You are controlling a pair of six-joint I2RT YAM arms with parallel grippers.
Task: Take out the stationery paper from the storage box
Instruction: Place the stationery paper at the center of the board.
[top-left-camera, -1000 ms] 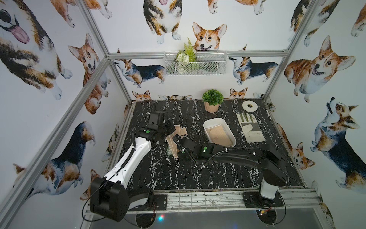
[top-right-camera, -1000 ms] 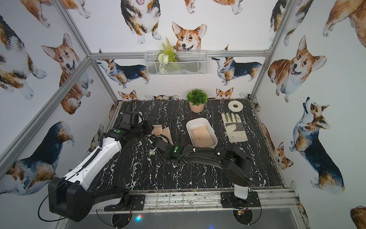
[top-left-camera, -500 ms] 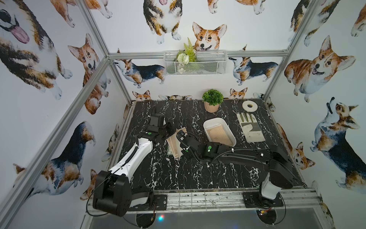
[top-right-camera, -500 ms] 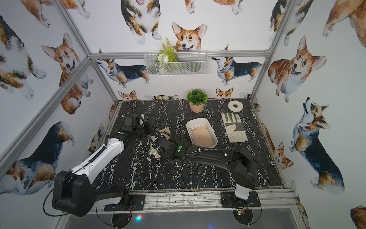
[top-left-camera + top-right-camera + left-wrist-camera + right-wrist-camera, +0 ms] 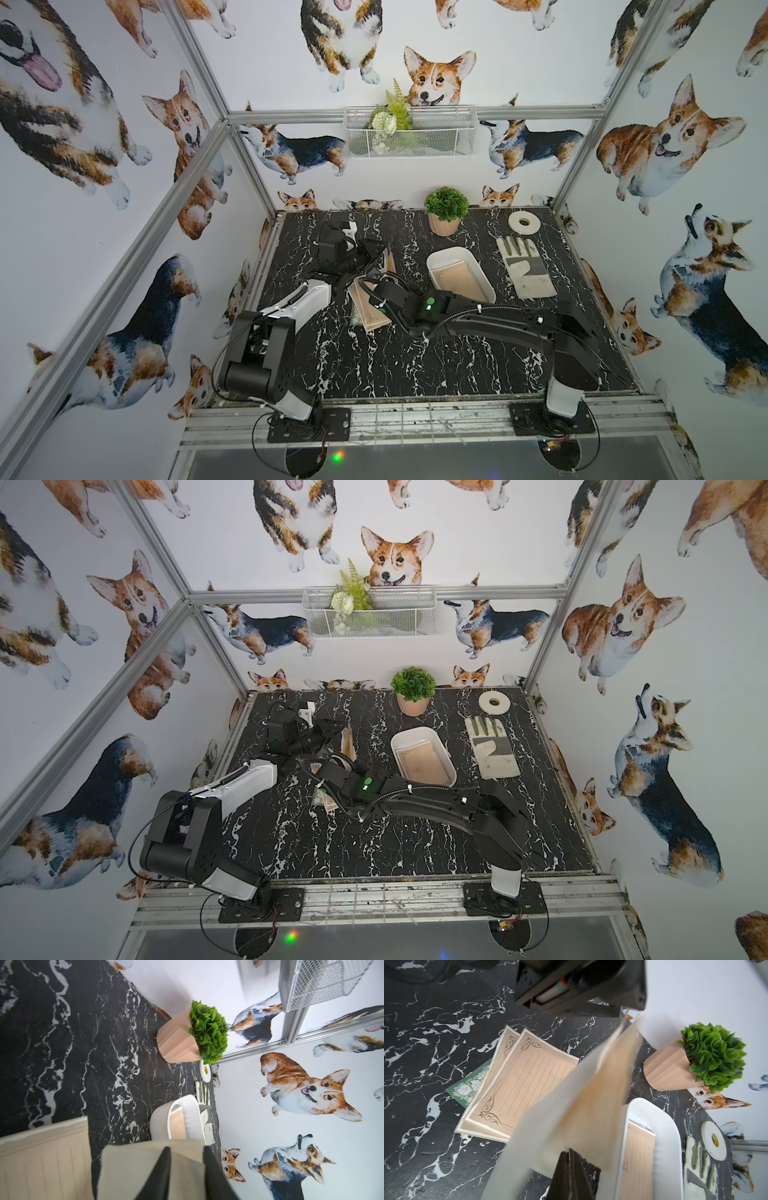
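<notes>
1. storage box point(image 5: 452, 251): 1.
2. stationery paper point(image 5: 372, 316): 2 tan sheets point(image 5: 527, 1080) laid out, 1 green floral sheet point(image 5: 467, 1086), 1 tan sheet point(image 5: 639, 1157) in the box; lifted paper point(image 5: 581, 1115) blurred, uncounted.
3. potted plant point(image 5: 445, 203): 1.
4. tape roll point(image 5: 523, 222): 1.
5. glove point(image 5: 524, 266): 1.
6. wire basket point(image 5: 432, 137): 1.
7. robot arms: 2, left arm point(image 5: 303, 301) and right arm point(image 5: 498, 322).

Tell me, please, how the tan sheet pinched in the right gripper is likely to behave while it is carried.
Probably floppy: the tan sheet curves away from the right gripper pinching its edge. Likely very light and apt to flutter, as it looks blurred here. Set down, it may slide: the loose sheets lie fanned unevenly on the table.
</notes>
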